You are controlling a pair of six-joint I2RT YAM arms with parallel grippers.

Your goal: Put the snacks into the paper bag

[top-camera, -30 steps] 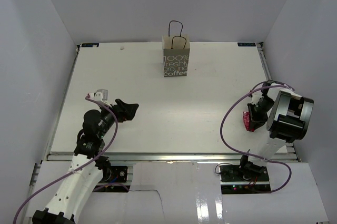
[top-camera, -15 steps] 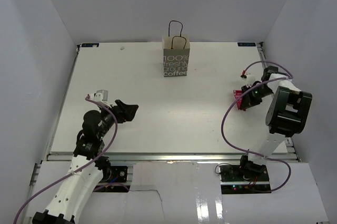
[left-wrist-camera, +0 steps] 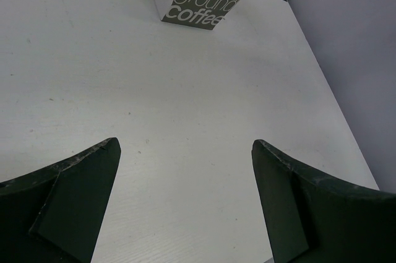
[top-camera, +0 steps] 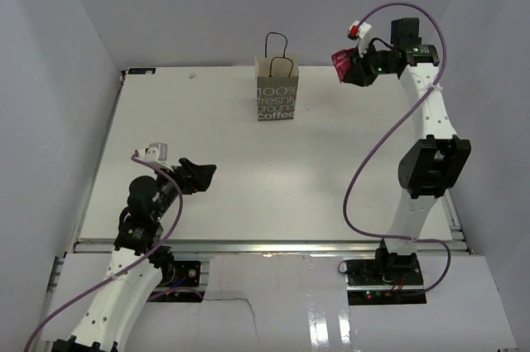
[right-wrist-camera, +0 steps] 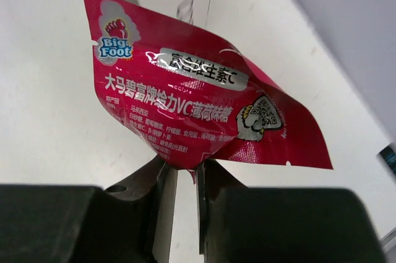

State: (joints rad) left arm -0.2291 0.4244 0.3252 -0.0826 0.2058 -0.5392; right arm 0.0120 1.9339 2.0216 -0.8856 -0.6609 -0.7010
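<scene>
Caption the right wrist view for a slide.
Right gripper pinches a red Big Foot snack packet by its lower edge above the white table.

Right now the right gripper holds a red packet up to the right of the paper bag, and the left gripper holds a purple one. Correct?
No. The left gripper holds nothing: the left wrist view shows its fingers apart and empty. The rest stands: the right gripper is shut on the red packet, raised to the right of the paper bag.

A white table (top-camera: 265, 170) stands between pale grey walls (top-camera: 207, 4), a small dark tag (top-camera: 141, 71) at each far corner.
</scene>
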